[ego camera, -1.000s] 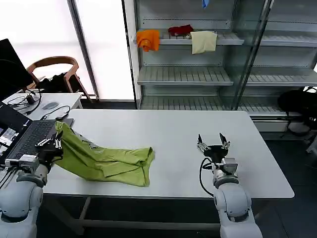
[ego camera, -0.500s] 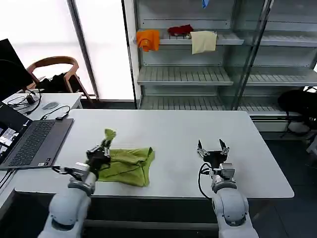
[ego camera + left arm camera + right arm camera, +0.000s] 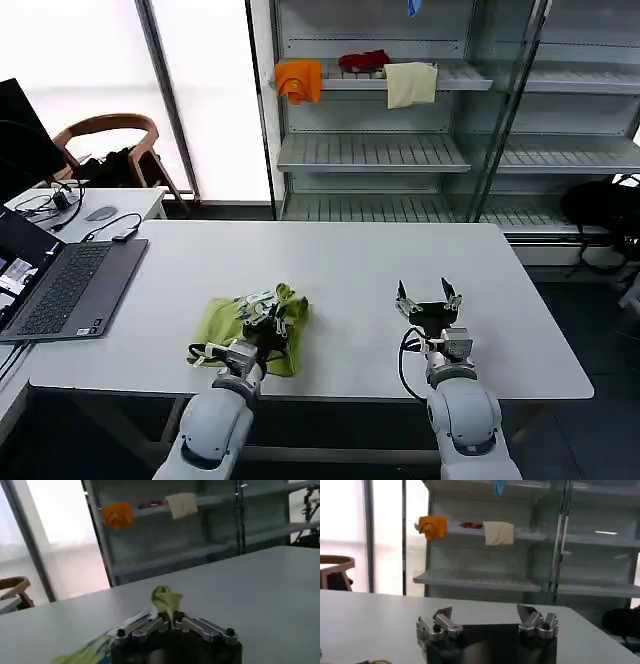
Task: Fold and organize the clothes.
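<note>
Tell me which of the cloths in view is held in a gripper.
The lime yellow-green T-shirt on the white table, pinched by the left gripper. The orange cloth, red cloth and cream cloth hang on the shelf.

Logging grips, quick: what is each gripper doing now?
Left gripper: shut on the T-shirt.
Right gripper: open, holding nothing, above the table.

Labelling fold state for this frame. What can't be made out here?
- T-shirt: head view, the left pincer and its arm cover the near middle, so the layering there is hidden.
- T-shirt print: not discernible in the head view.
- Left wrist view: the pincer body hides the shirt apart from a pinched tuft.
- Right pincer: open above the table, holding nothing.
</note>
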Tool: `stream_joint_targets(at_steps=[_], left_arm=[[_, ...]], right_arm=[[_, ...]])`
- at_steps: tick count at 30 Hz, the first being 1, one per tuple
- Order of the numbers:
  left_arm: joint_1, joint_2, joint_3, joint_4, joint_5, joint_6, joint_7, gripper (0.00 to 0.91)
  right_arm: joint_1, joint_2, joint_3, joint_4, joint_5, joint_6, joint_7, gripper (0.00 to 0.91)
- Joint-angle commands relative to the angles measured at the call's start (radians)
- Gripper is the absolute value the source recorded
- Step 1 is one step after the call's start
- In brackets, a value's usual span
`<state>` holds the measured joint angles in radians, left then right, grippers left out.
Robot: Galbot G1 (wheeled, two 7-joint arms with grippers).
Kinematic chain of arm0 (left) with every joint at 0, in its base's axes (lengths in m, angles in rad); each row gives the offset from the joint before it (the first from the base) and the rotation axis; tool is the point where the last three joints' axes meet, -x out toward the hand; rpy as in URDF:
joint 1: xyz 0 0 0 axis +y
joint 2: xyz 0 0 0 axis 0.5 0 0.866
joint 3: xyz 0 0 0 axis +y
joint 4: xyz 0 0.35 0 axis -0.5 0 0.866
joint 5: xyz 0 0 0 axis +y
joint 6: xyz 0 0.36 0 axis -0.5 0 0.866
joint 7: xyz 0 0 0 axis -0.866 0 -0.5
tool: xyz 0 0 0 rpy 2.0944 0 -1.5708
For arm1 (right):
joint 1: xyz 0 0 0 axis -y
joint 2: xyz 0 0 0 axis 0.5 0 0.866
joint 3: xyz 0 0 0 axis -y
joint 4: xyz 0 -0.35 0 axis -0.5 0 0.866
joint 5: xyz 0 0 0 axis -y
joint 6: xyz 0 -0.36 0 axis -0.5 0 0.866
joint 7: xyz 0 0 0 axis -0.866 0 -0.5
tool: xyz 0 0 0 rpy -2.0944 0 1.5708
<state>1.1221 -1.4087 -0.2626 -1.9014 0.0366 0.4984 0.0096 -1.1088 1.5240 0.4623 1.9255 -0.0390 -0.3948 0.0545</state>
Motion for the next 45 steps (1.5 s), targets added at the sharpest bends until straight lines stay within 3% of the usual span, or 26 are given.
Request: stream_joint_targets(at_steps=[1,14,18,24,27,31,34,45], left_arm=[[0.005,-0.053,0.054,0.097,0.048,0.025,-0.034,0.907],[0.013,-0.115,0.087,0.11,-0.014,0.006,-0.068,0.907],[0.012,-0.127,0.087,0.1,-0.053,-0.039,-0.071,0.907],[0.011,-0.043,-0.039,-0.08,-0.2,-0.053,-0.021,0.907],[0.013,0.059,-0.184,-0.149,-0.246,-0.03,0.02,0.907],[0.024,0.199,-0.379,-0.094,-0.36,-0.01,0.061,0.907],[0.032,0.252,-0.436,-0.023,-0.436,0.009,0.06,0.907],[0.043,0.185,-0.353,0.071,-0.374,0.007,0.068,0.907]], right_arm=[[0.007,0.007,-0.012,-0.021,-0.007,-0.006,0.001,0.907],[0.016,0.008,-0.017,-0.028,-0.014,-0.01,0.0,0.907],[0.018,0.008,-0.017,-0.032,-0.017,-0.01,-0.001,0.907],[0.021,0.006,-0.017,-0.031,-0.015,-0.011,-0.004,0.907],[0.025,0.004,-0.017,-0.03,-0.014,-0.013,-0.005,0.907],[0.036,0.004,-0.02,-0.036,-0.014,-0.015,-0.007,0.907],[0.04,0.007,-0.022,-0.046,-0.014,-0.012,-0.01,0.907],[0.04,0.012,-0.026,-0.052,-0.031,-0.017,-0.015,0.907]])
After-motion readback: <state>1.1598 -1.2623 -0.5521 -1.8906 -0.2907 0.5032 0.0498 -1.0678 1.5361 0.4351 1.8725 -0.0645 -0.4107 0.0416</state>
